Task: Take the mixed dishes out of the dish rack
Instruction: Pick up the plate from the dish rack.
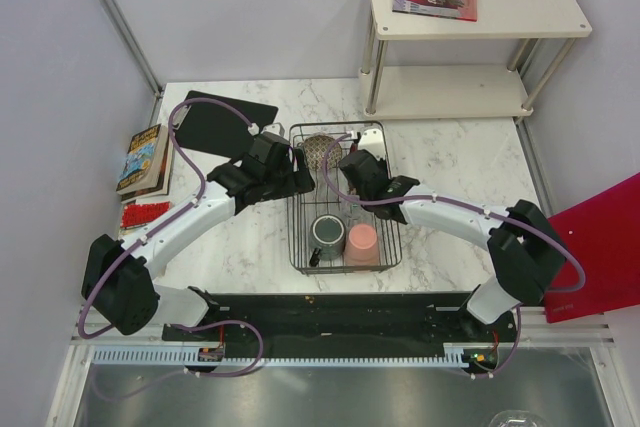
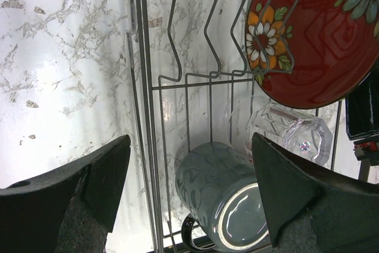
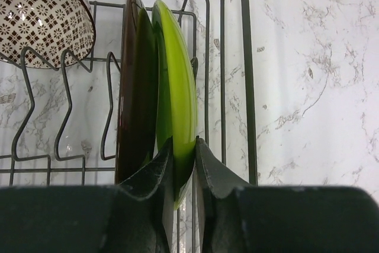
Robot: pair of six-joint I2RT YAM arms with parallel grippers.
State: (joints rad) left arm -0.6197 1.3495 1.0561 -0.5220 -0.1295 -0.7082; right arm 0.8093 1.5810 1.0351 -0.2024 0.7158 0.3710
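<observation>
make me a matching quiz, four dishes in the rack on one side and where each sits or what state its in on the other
Dishes:
1. lime-green round plate
2. dark grey glazed mug
3. pink plastic cup
4. brown-and-white patterned bowl

Places or states:
a. far-left corner of the black wire dish rack
b. near-right corner of the rack
c. upright, rim pinched by the right pincer
d. near-left part of the rack

Pairs: 1-c; 2-d; 3-b; 4-a
</observation>
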